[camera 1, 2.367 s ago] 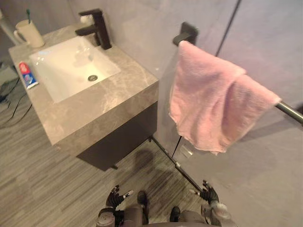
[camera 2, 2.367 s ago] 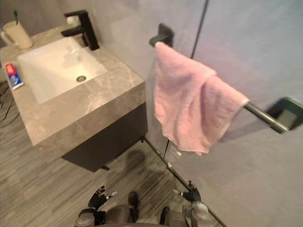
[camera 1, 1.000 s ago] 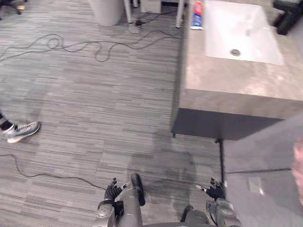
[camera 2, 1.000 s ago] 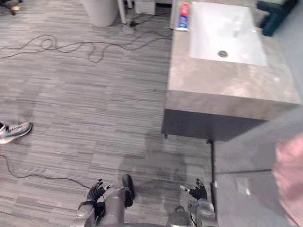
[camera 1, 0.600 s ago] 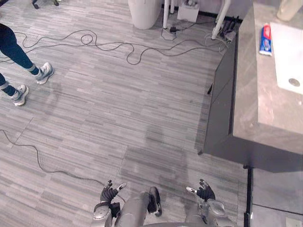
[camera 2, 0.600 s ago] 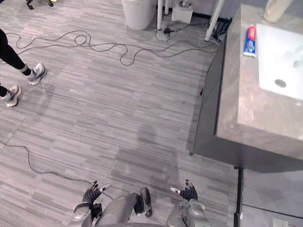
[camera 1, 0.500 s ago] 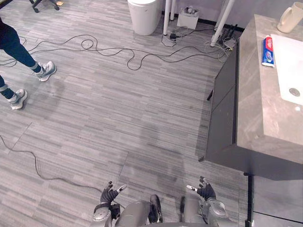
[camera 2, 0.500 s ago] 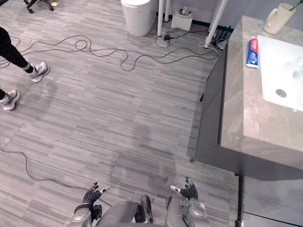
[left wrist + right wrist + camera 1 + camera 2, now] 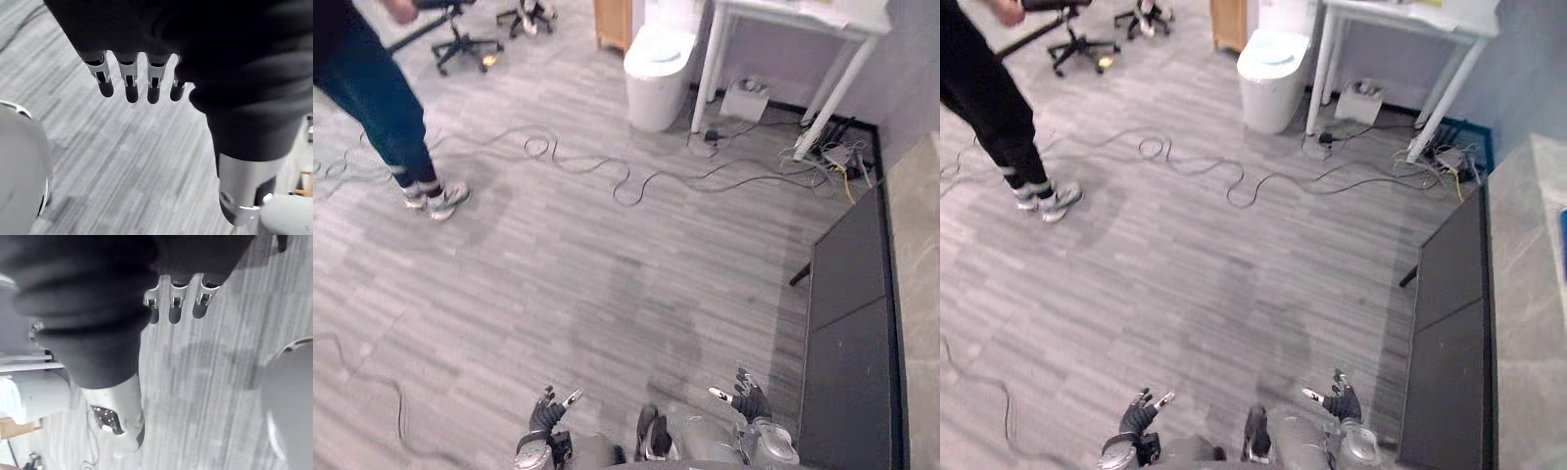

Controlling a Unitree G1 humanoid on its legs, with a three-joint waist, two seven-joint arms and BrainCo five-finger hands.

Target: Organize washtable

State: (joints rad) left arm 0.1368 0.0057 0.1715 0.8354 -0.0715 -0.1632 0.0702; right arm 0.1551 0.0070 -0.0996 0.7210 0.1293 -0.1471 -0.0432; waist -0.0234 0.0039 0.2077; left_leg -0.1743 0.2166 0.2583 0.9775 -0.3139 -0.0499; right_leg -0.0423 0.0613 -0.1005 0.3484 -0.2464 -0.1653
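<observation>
The washtable's grey stone top (image 9: 1526, 294) and its dark cabinet side (image 9: 847, 333) run along the right edge of the eye views. A blue sliver (image 9: 1563, 231) lies on the top at the very edge; it is the end of the toothpaste. My left hand (image 9: 546, 411) hangs low over the floor at the bottom left, far from the washtable. Its fingers (image 9: 129, 83) are straight and hold nothing. My right hand (image 9: 749, 401) hangs low beside the cabinet, its fingers (image 9: 176, 308) relaxed and empty.
A person in dark trousers and grey shoes (image 9: 386, 117) stands at the upper left. A white toilet (image 9: 658, 73), a white table's legs (image 9: 832, 88), an office chair (image 9: 460, 39) and loose cables (image 9: 607, 181) lie across the far floor.
The camera has swung away from the washtable, which now sits at the right edge; the sink, mug and most of the toothpaste have left the view. Both hands still hang low and empty.
</observation>
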